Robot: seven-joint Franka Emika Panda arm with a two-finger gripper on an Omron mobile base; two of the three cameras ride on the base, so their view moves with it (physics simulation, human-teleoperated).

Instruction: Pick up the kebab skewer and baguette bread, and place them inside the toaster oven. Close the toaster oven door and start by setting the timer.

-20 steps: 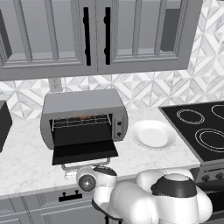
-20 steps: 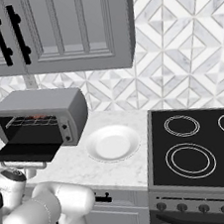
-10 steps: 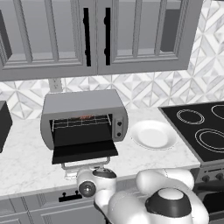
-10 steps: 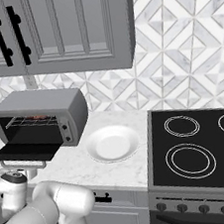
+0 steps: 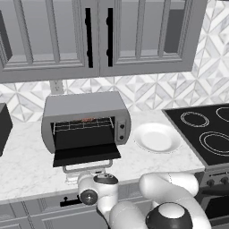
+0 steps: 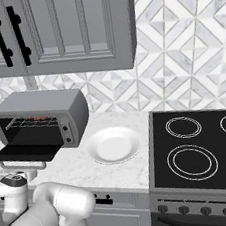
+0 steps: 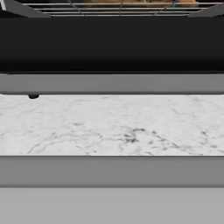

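Note:
The toaster oven (image 5: pixel 85 109) stands on the counter with its door (image 5: pixel 87 155) folded down flat. The door's silver bar handle (image 5: pixel 87 166) juts toward me. Reddish-brown food (image 5: pixel 88 119) lies on the wire rack inside; from here I cannot tell the kebab skewer from the baguette bread. In the hand view, golden-brown food (image 7: pixel 135 2) shows on the rack at the top edge, above the dark door (image 7: pixel 112 43). My gripper (image 5: pixel 91 179) sits low at the counter's front edge, just below the handle. Its fingers are hidden.
A white plate (image 5: pixel 156 137) lies right of the oven. The black cooktop (image 5: pixel 205 134) is further right. A black box appliance (image 5: pixel 3 127) stands at the far left. Grey cabinets hang above, and marble counter (image 7: pixel 112 127) runs under the door.
The arm's elbow has sunk lower in front of the counter. The hand has stayed under the door's handle. The oven and plate have not moved.

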